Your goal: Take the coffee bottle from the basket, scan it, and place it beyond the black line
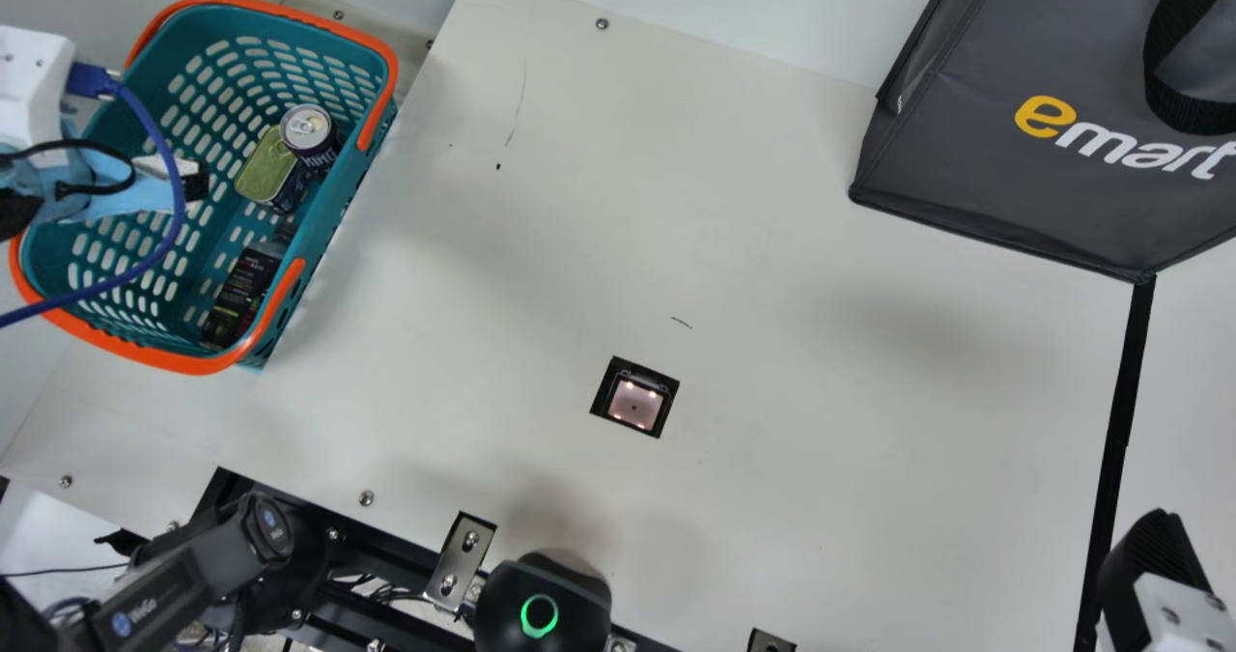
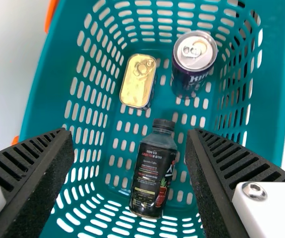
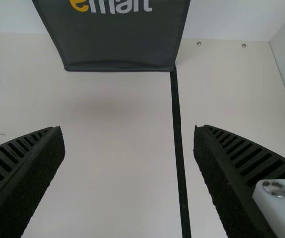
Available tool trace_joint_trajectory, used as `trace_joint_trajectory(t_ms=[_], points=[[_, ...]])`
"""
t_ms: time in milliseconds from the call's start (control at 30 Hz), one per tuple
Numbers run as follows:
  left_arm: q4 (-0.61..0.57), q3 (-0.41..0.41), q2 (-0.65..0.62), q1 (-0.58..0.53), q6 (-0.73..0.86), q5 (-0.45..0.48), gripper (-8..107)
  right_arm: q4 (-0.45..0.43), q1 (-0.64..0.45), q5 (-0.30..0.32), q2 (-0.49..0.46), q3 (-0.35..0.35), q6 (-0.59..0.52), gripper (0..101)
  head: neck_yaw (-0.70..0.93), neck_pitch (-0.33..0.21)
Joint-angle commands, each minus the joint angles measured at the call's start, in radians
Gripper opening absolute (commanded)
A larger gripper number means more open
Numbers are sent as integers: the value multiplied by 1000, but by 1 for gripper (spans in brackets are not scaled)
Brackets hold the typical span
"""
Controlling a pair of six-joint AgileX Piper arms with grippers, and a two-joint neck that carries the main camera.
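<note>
Main view: here's the coffee bottle [image 1: 237, 295], down inside the basket [image 1: 333, 208], its long axis roughly along the basket's table-side wall, cap towards the cans. Over to the left wrist view: left gripper [image 2: 129, 134] above the basket, fingers spread wide, nothing held, the bottle lying below, between them. Clearly the nearer arm! Right wrist view: right gripper [image 3: 129, 136] well apart from the basket, also wide and unladen.

1 basket [image 2: 274, 74], 1 bottle [image 2: 153, 173], 1 round can [image 2: 193, 64], 1 flat tin [image 2: 139, 82], 1 bag [image 1: 1024, 184], 1 scanner [image 1: 634, 406], 1 black line [image 1: 1120, 420]
</note>
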Motion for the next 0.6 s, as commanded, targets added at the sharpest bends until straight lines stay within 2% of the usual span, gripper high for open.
trace_joint_trajectory(t_ms=[0, 567], points=[[-3, 3, 14, 1, 13, -3, 90, 0, 0, 0, 0, 0, 0, 91, 2, -15], [-9, 33, 126, -8, 99, -59, 90, 0, 0, 1, 0, 0, 0, 91, 2, -15]])
